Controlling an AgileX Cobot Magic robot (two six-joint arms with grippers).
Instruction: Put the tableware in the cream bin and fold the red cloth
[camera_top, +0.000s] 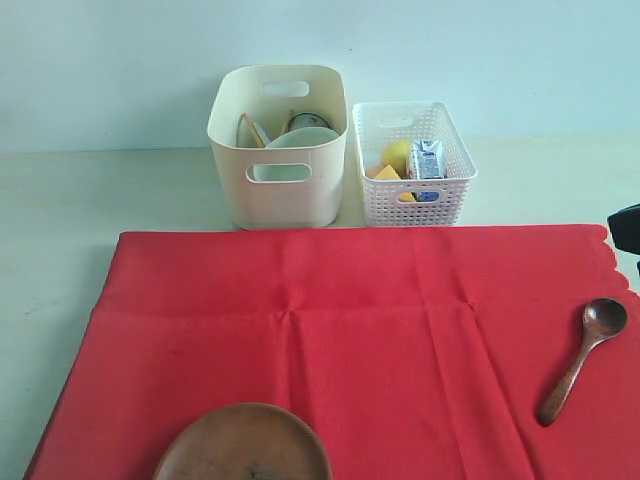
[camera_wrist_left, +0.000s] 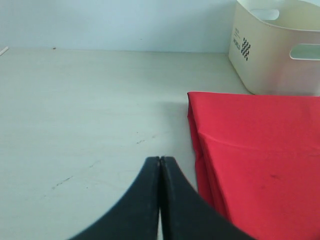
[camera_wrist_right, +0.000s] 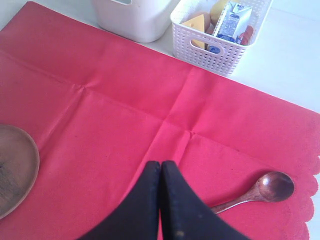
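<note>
Behind the red cloth (camera_top: 330, 330), the cream bin (camera_top: 277, 190) holds the bowl (camera_top: 300, 138); on that unfolded cloth, wooden plate (camera_top: 243, 445) and wooden spoon (camera_top: 585, 355) wait. My left pincer (camera_wrist_left: 160, 162) and right pincer (camera_wrist_right: 160, 165) are closed, empty.

Cream bin (camera_wrist_left: 270, 67): small printed mark, checker-dot pattern, lettering too small to read. Blue carton (camera_wrist_right: 231, 22): print illegible.

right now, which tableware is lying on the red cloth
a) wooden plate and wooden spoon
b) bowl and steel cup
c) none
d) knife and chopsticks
A: the wooden plate lies at the near edge of the red cloth and the wooden spoon near its scalloped side, while the bowl is in the cream bin.
</note>
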